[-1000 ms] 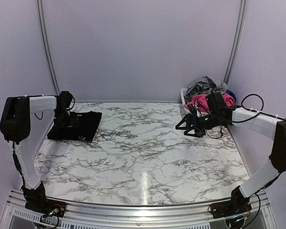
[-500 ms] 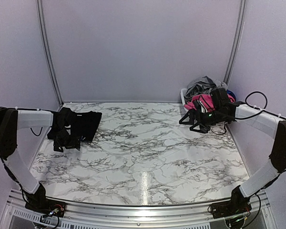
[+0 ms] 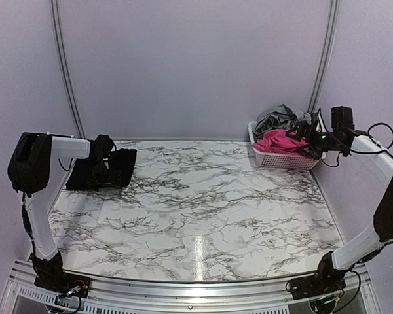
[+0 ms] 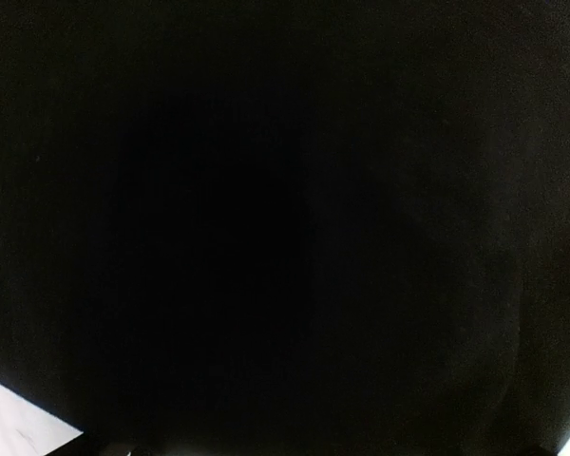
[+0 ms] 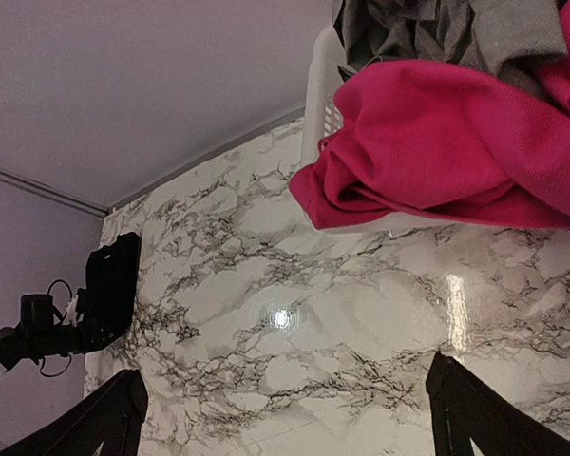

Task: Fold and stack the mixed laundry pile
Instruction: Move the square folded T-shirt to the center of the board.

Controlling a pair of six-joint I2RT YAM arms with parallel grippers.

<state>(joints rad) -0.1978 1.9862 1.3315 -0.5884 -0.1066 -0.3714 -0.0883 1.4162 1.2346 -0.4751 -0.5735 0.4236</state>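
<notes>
On the marble table (image 3: 203, 209), far left: one large black cloth (image 3: 123, 163) lies flat by the back edge, with the left gripper (image 3: 98, 171) down on its near-left part.
Left wrist view: black fabric fills almost the whole frame, with only slivers of table at the bottom corners.
Left gripper state: open; its fingers show faintly at the bottom edge of the left wrist view.
Far right: one white lattice basket (image 3: 281, 159) stands at the back corner, holding a bright pink piece (image 3: 276, 140) in front and grey trousers (image 3: 278, 118) heaped behind.
Right gripper (image 3: 306, 135): it hangs just over the basket's right end, beside the pink piece, jaws spread wide and holding nothing; both fingers (image 5: 109, 418) frame the bottom of the right wrist view.
Count: two arms, two grippers, one basket, one cloth on the table, two garments seen in the basket.
Left arm (image 3: 59, 147): the forearm runs level to the right and the wrist bends down.
Right arm (image 3: 380, 163): it rises along the right edge and the forearm reaches back and left.
</notes>
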